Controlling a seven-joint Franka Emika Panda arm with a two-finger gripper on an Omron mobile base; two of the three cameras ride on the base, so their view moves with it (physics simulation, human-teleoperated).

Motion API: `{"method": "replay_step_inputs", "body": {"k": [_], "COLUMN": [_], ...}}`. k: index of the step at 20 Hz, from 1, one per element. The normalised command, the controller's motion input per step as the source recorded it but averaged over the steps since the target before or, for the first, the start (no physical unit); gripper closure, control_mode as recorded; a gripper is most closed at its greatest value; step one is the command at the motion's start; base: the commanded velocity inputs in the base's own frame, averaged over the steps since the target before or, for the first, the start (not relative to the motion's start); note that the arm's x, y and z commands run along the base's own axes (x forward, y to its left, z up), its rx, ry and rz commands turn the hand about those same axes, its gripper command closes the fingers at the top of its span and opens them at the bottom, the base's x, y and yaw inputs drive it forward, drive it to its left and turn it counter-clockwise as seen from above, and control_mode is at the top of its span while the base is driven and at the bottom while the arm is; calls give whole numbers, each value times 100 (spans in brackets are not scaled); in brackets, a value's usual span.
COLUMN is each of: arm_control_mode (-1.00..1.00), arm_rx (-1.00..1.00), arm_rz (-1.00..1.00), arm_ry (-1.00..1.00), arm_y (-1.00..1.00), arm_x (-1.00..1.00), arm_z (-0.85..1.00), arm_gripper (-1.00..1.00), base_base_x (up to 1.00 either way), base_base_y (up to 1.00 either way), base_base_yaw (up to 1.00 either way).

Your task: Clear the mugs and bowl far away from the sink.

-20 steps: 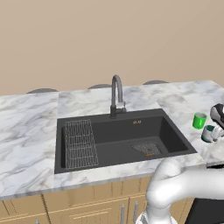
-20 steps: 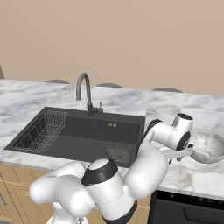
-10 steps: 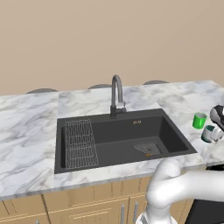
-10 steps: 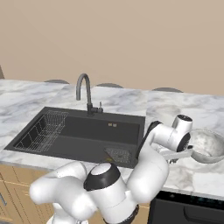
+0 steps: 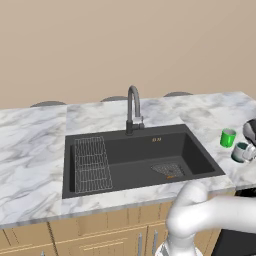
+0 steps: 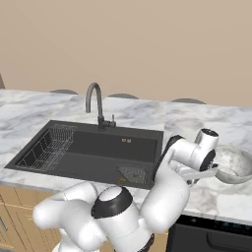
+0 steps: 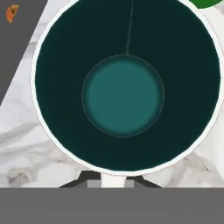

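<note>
We take the sink (image 5: 137, 157) as our reference, a black basin set into the marble bench (image 5: 32, 150). Inside the sink, at its left end, we see the wire rack (image 5: 92, 164). Behind the sink's rear edge, near its middle, the dark grey faucet (image 5: 133, 107) stands upright. On the sink floor toward its right end lies the drain strainer (image 5: 168, 170).

Right of the sink, on the bench, the bright green mug (image 5: 228, 138) stands upright, just beyond the sink's right rim. Just beside it, nearer the front of the bench, we see the dark teal mug (image 5: 242, 152), also upright, with the robot's hand directly over it. In the hand view the teal mug's mouth sits under the camera, and a pale part of the mug lies between the two finger tips.

The fingers (image 7: 113, 183) are drawn close together; they appear to pinch the teal mug at its near edge.

Further right of the sink, well apart from it, the speckled bowl (image 6: 233, 164) rests on the bench.
</note>
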Motion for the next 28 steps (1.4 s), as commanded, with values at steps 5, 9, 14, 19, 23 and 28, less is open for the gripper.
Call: {"method": "replay_step_inputs", "body": {"k": [5,9,14,19,23,28], "arm_control_mode": [-100,-100,-100,-100,-100,-100], "arm_rx": [-6,-14,-16,-13,-8,-2], "arm_rz": [10,17,21,28,33,25], "arm_ry": [-34,-41,-34,-17,-9,-1], "arm_y": [18,49,72,78,36,0], "arm_x": [-91,-89,-63,-7,0,0], "arm_z": [51,47,23,12,21,4], "arm_gripper": [100,100,100,100,100,100], "base_base_x": [0,0,0,0,0,0], "base_base_y": [0,0,0,0,0,0], "base_base_yaw": [0,0,0,0,0,0]}}
